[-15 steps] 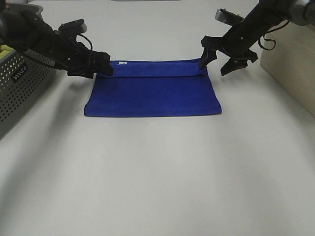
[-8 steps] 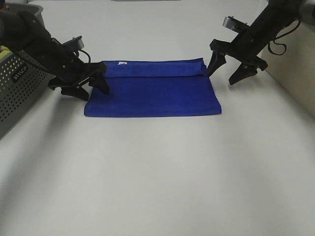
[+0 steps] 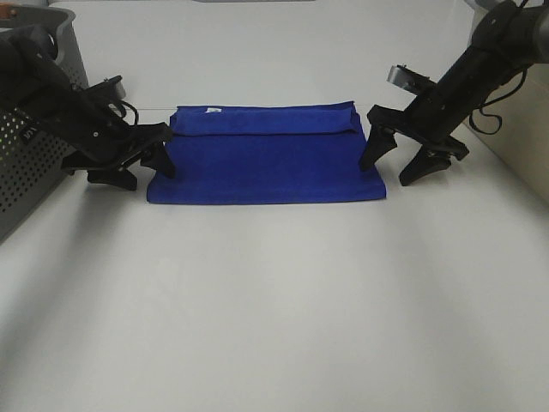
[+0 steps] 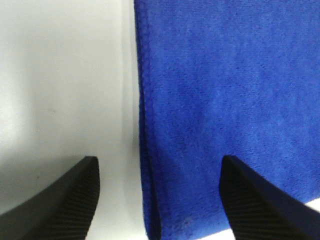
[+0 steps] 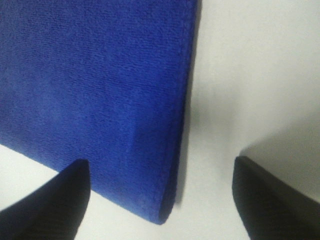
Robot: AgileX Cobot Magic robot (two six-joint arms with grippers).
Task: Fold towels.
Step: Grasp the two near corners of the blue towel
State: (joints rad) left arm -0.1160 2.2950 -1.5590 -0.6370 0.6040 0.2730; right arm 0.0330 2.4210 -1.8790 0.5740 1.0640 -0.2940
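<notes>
Fingertips are all that either wrist view shows of its gripper, and both arms run out of the high view at its edges. The grey basket [image 3: 24,184] outside the left jaws is cut off by the frame, and the arm covers part of it. How many layers the towel [image 3: 266,167] has cannot be counted; a folded band lies along its far edge, with a white tag [image 3: 211,111] on it.

The left gripper [image 3: 141,170] stands wide open astride the towel's short edge, near its front corner: one finger [image 4: 260,200] over blue cloth, the other over bare table [image 3: 274,300]. The right gripper [image 3: 388,170] is equally wide astride the opposite short edge, one finger [image 5: 55,200] over cloth. Whether any tip touches down is unclear. Outside the right jaws the tabletop lies open, as it does in front of them.

One towel, one tag, one basket, two grippers.
</notes>
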